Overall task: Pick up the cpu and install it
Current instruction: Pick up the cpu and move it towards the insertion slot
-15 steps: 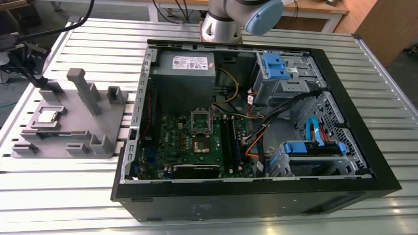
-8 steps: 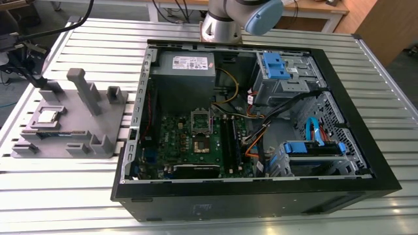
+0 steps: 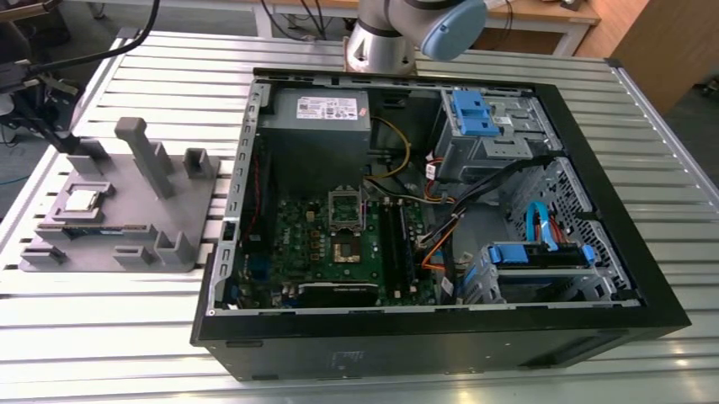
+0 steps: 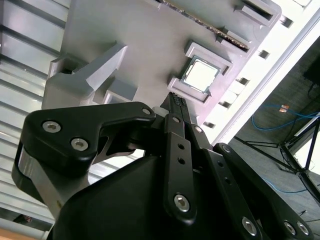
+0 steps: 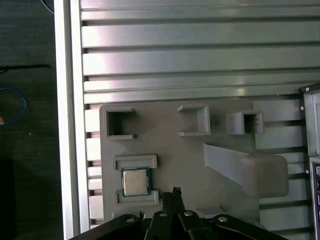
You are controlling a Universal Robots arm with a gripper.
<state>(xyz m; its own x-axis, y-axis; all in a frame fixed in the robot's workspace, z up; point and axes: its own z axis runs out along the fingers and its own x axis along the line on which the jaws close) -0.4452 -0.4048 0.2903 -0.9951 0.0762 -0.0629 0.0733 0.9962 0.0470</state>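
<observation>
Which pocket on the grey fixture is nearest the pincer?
The low-ledged pocket holding the cpu, just off the pincer tips; the three tall-walled pockets beyond it sit farther away.

An open black computer case [image 3: 450, 347] lies beside a grey fixture [image 3: 198, 209] on a slatted table [image 3: 113, 337].

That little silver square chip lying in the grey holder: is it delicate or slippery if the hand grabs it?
Probably stiff and light: the cpu looks like a thin flat square with a metal top. That shiny top may be slippery. Lying flat between raised lips of the grey holder, it seems unlikely to roll or tip.
</observation>
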